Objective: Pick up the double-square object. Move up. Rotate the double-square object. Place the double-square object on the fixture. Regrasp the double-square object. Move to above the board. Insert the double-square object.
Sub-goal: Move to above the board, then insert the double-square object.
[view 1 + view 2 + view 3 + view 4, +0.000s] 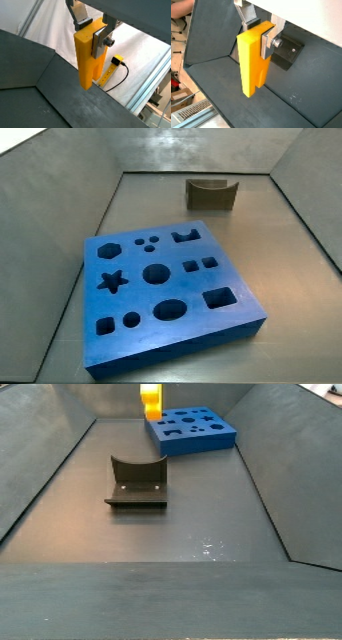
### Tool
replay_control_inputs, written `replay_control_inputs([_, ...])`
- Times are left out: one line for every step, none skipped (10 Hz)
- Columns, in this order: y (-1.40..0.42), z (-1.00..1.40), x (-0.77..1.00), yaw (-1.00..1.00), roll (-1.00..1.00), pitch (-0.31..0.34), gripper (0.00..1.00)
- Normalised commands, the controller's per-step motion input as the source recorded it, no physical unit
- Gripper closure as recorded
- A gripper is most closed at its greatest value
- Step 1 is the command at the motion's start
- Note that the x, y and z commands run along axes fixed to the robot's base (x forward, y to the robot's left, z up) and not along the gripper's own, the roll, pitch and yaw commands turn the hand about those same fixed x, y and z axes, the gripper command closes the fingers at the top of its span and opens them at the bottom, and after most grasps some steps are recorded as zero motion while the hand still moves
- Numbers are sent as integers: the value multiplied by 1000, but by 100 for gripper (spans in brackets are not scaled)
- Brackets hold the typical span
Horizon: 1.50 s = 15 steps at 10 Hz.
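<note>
My gripper [92,32] is shut on the double-square object [89,57], a yellow-orange bar that hangs upright from the fingers, clear of the floor; both wrist views show it [252,60]. In a side view the bar [151,401] shows high at the far end, in front of the board's left edge, with the gripper itself cut off by the frame. The blue board [167,293] with its shaped holes lies flat on the floor and shows in both side views [194,432]. The dark fixture [211,194] [136,482] stands apart from the board and is empty. It shows behind the bar in a wrist view [288,50].
Sloped grey walls [47,474] enclose the grey floor [187,534] on all sides. A yellow camera bracket with a black cable [117,60] lies outside the enclosure, beyond the wall edge.
</note>
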Motion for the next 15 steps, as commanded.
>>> replay_control_inputs([-1000,217,-336,5,-1000,61,100])
replay_control_inputs([-1000,190,-332,7,-1000,51,100])
replay_control_inputs([-1000,204,-343,10,-1000,45,100])
replay_control_inputs([-1000,195,-342,15,-1000,39,100])
replay_control_inputs([-1000,197,-348,16,-1000,37,100])
replay_control_inputs([-1000,202,-356,21,-1000,33,100])
replay_control_inputs([-1000,202,-360,18,-1000,27,100])
replay_control_inputs([-1000,204,-377,22,-1000,22,100])
replay_control_inputs([-818,168,-326,18,-1000,14,100])
replay_control_inputs([-420,81,-196,19,-1000,4,100])
replay_control_inputs([-218,41,-130,13,-1000,-9,100])
replay_control_inputs([-135,33,-105,10,-872,-20,100])
replay_control_inputs([-62,17,-90,3,-558,-40,100])
replay_control_inputs([-37,5,-66,1,-367,-45,100])
replay_control_inputs([-17,0,0,0,0,0,100])
